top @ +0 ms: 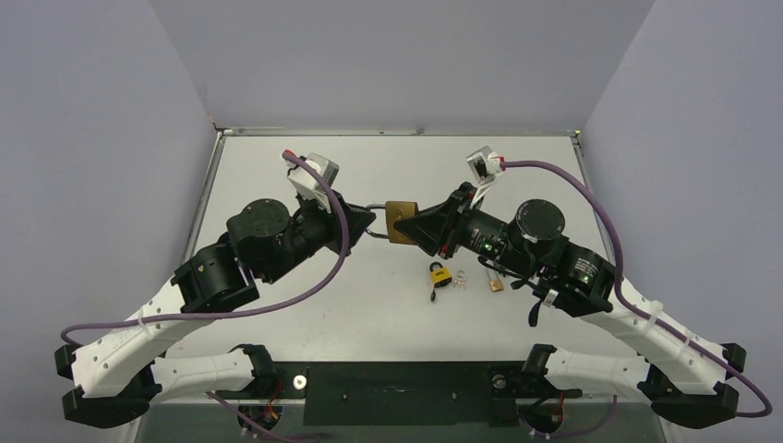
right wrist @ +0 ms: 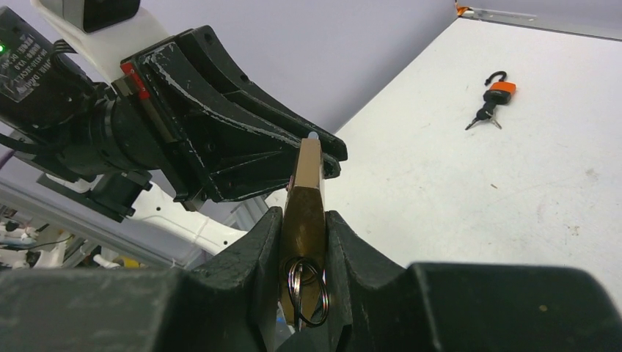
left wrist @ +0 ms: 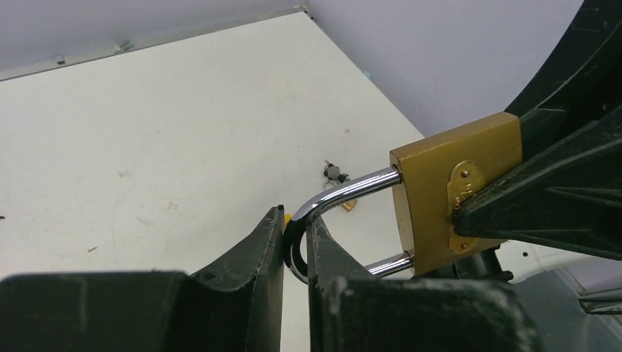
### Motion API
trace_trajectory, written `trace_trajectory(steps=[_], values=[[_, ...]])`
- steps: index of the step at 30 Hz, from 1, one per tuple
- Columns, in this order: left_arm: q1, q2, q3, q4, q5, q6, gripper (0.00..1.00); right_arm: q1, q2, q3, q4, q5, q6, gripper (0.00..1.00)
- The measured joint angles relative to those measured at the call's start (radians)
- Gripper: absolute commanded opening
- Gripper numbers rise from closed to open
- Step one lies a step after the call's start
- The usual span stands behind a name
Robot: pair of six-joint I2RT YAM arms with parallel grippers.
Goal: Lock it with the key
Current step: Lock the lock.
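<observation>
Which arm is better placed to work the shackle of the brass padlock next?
Left, probably. The left gripper is shut on the bend of the shackle, in line with the brass body, so it could press it in. The right gripper only clamps that body, bracing it.

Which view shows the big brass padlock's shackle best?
Left wrist: the shackle runs in plain sight from the brass body into the left gripper. Top external shows only a thin sliver of it. Right wrist shows the body edge-on, with the shackle hidden.
</observation>
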State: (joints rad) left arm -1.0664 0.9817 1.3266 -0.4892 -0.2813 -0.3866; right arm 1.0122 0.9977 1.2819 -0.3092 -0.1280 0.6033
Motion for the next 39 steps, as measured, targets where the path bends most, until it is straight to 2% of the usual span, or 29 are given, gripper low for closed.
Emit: trace_trajectory(steps=[7,18,39], values=[[0.0,0.043,0.069,-0.1,0.002,0.006,0.0,0.044,0.004,0.005,-0.024,0.069,-0.029,0.0],[0.0,0.096,0.13,-0.17,0.002,-0.002,0.0,0.068,0.006,0.006,-0.04,0.129,-0.043,0.0],[0.011,0.237,0.376,-0.347,-0.001,0.006,0.0,0.109,0.024,0.016,0.035,0.259,-0.069,0.0]])
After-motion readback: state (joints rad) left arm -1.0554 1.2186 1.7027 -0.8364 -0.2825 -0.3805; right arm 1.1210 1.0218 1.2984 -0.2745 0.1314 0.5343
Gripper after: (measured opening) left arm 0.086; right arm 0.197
